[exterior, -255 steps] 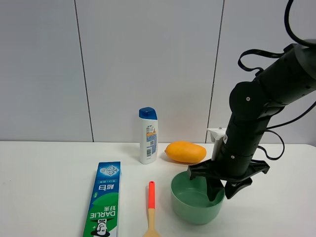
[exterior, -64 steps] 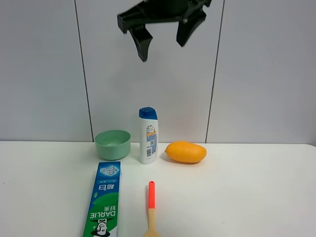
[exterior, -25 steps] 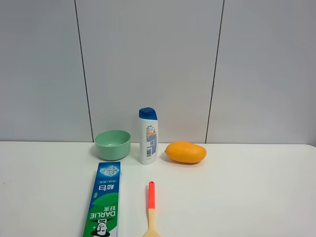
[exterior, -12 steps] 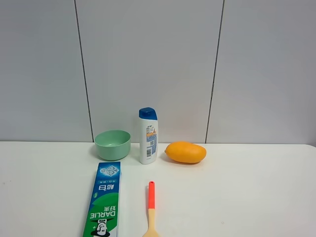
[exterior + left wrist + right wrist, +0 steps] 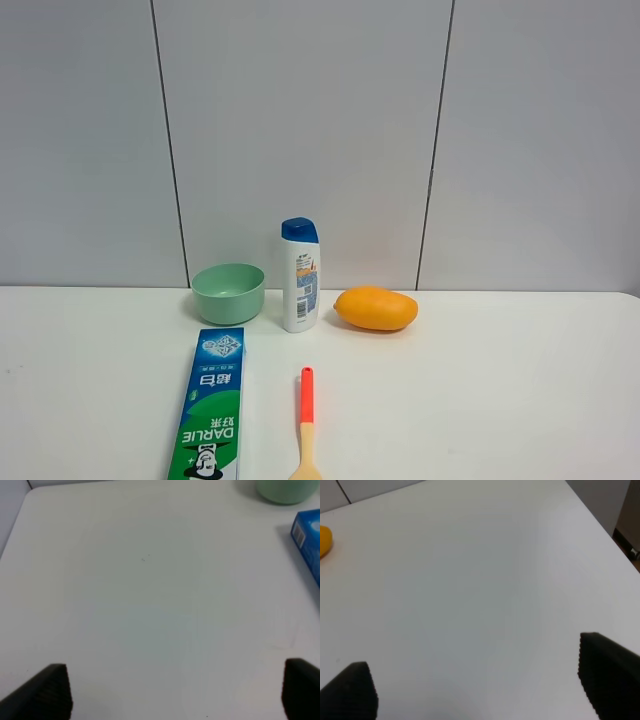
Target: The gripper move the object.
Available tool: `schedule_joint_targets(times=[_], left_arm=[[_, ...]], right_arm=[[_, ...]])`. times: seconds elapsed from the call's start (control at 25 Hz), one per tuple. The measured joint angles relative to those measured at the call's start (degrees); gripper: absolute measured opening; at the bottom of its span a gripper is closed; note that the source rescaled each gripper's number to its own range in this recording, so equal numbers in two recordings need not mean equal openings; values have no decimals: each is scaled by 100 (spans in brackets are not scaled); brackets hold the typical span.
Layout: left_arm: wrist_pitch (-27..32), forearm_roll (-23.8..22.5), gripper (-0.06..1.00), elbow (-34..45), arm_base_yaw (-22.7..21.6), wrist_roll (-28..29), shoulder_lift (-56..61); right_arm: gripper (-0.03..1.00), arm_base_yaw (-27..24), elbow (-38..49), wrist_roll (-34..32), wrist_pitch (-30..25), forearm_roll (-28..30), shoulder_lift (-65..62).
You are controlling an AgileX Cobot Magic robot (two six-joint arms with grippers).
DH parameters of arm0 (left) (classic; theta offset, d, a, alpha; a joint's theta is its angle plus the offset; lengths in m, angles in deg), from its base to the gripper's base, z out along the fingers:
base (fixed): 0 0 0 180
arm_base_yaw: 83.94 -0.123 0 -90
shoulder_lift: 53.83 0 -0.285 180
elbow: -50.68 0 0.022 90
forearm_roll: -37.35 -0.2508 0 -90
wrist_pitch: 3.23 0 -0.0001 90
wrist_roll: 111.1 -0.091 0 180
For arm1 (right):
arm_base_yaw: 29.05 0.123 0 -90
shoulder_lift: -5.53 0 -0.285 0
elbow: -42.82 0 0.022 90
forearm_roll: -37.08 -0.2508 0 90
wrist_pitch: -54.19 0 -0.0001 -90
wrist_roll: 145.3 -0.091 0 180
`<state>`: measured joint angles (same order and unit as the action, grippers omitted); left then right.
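- Left gripper [image 5: 175,692] first: only its two black fingertips [image 5: 45,692] poke in at the lower corners of the left wrist view, spread wide with bare white table [image 5: 150,605] between them, holding nothing.
- Right gripper [image 5: 480,687] shows the same in the right wrist view: one dark fingertip [image 5: 347,690] in the lower left corner, the other in the lower right, wide apart and empty above the tabletop.
- Neither gripper appears in the exterior high view.
- Far left of the back row in that view sits the pale mint-green bowl [image 5: 228,292], upright on the table near the wall, left of centre.
- The left wrist view catches the bowl too, a green curve cut by the top edge towards the upper right [image 5: 285,491].
- Just in front of the bowl lies the green and blue toothpaste box [image 5: 211,405], flat, running down to the bottom edge of the frame; its blue end [image 5: 307,542] juts in at the right edge of the left wrist view.
- Next to the right, a white shampoo bottle [image 5: 300,276] with a blue cap stands upright just beside the bowl.
- Below the bottle, near the bottom centre, lies a spoon [image 5: 305,425] with an orange-red handle and a pale lower part cut by the frame edge.
- Right of the bottle rests the mango [image 5: 376,308], on its side; an orange sliver of it [image 5: 324,540] shows at the left edge of the right wrist view.
- Beyond the mango, the table [image 5: 520,390] runs bare to the right edge.
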<state>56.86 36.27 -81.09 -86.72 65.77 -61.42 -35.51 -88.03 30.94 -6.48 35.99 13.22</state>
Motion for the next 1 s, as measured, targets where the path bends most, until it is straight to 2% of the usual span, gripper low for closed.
schedule_joint_targets(times=[1.0], left_arm=[[0, 0, 100, 0, 0, 0, 0]], right_arm=[[81, 0, 0, 0, 0, 0, 0]])
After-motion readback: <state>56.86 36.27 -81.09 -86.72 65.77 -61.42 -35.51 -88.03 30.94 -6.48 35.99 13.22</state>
